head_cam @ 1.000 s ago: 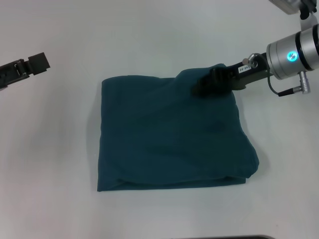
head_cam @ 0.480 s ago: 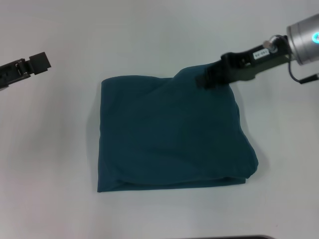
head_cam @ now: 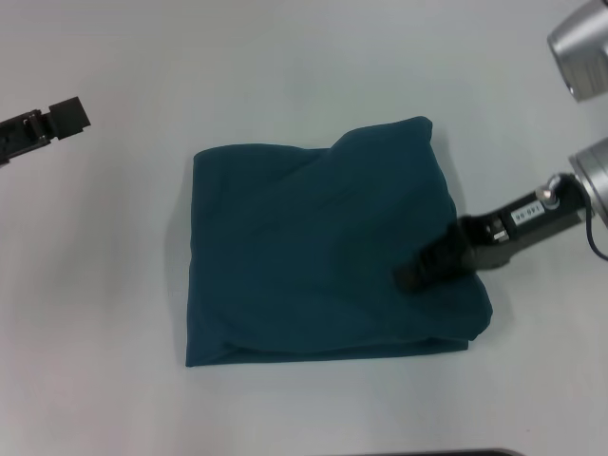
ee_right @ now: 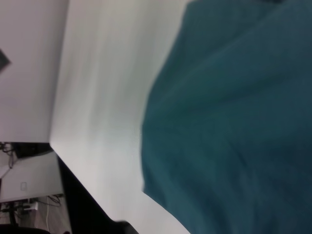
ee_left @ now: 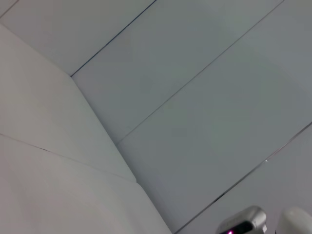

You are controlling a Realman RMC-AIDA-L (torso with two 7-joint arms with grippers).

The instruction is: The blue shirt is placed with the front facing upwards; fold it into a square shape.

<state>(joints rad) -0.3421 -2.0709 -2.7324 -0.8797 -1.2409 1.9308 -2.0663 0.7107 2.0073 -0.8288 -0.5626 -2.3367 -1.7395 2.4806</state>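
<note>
Blue shirt (head_cam: 323, 256) lies folded roughly square mid-table; right gripper (head_cam: 418, 275), finger state indeterminate, hovers over its near-right part; left gripper (head_cam: 66, 116) idle; next: flatten raised far-right corner.

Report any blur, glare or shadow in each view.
Head view: even light, soft shadow along the blue shirt's left edge, right gripper over it. Right wrist view: table smeared by motion blur. Left wrist view: sharp, pale panels and a silver robot part.
</note>
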